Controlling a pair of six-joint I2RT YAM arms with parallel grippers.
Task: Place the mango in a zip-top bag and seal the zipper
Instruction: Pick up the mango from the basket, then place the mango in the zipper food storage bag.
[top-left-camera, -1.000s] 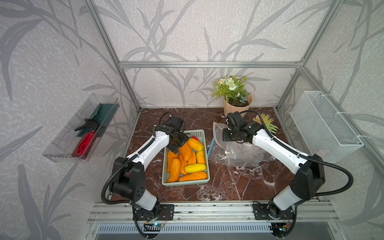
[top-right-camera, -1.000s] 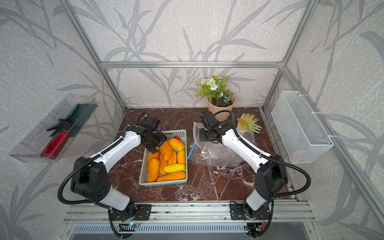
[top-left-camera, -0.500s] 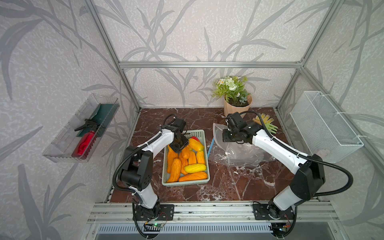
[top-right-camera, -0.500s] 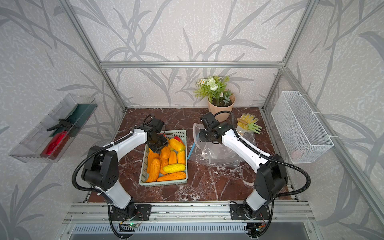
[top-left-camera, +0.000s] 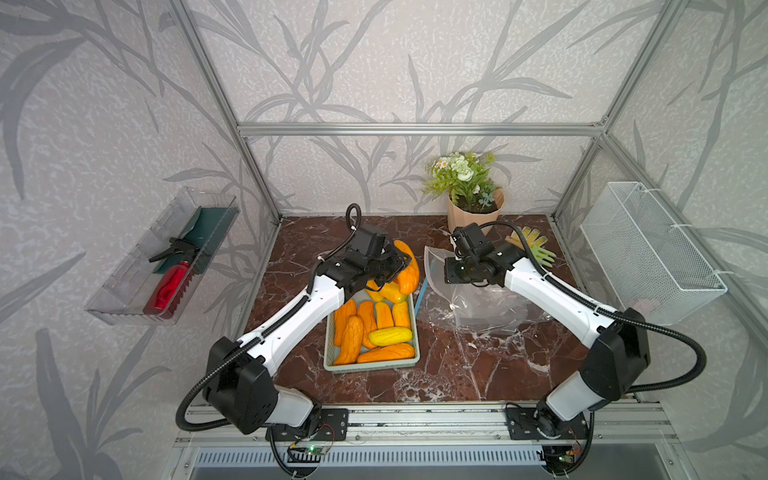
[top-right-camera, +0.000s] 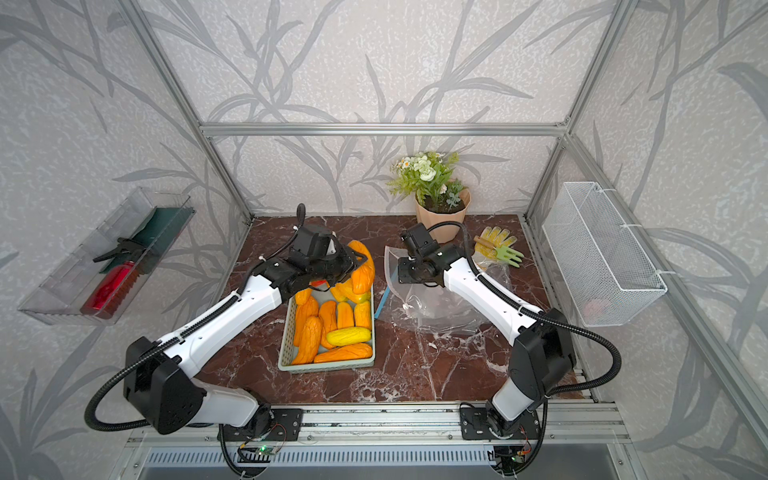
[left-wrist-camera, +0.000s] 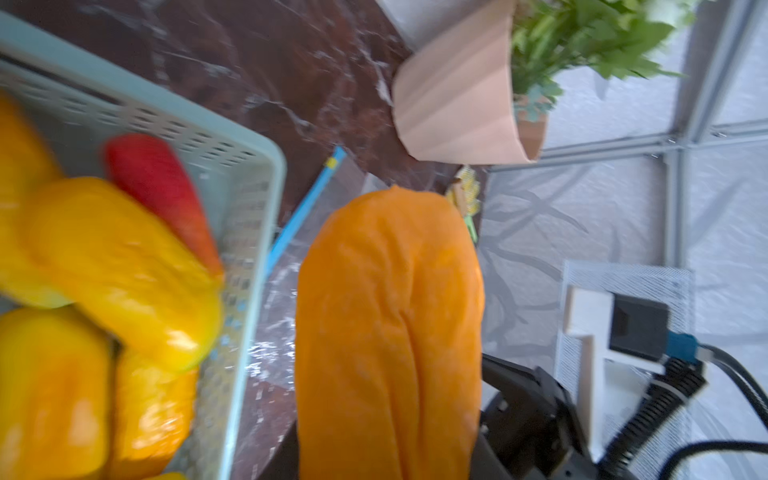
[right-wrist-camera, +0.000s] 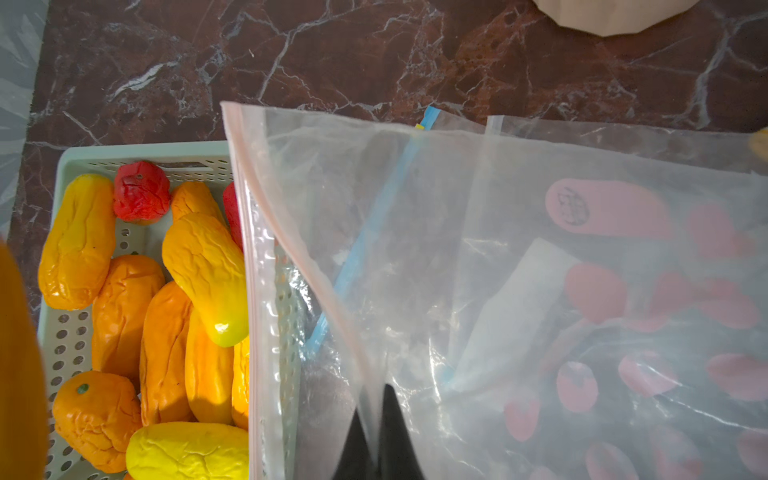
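My left gripper (top-left-camera: 397, 266) is shut on an orange mango (top-left-camera: 409, 268), held in the air over the far end of the mint-green basket (top-left-camera: 374, 366). The wrist view shows the mango (left-wrist-camera: 386, 324) upright between the dark fingers (left-wrist-camera: 494, 432). Several more mangoes lie in the basket (top-right-camera: 324, 366). The clear zip-top bag (top-left-camera: 490, 309) lies right of the basket. My right gripper (right-wrist-camera: 376, 415) is shut on the bag's upper mouth edge and holds it raised, so the mouth gapes toward the mango. The light-blue zipper (right-wrist-camera: 365, 245) (top-left-camera: 420, 293) runs along the lower lip on the table.
A potted plant (top-left-camera: 473, 216) stands at the back, with yellow gloves and a green fork (top-left-camera: 534, 247) beside it. A white wire basket (top-left-camera: 648, 253) hangs on the right wall. A clear tray with a red spray bottle (top-left-camera: 170, 278) hangs on the left wall.
My left gripper has closed on a mango in the basket and lifted it up and toward the bag. The right gripper has kept the bag's edge raised in place.
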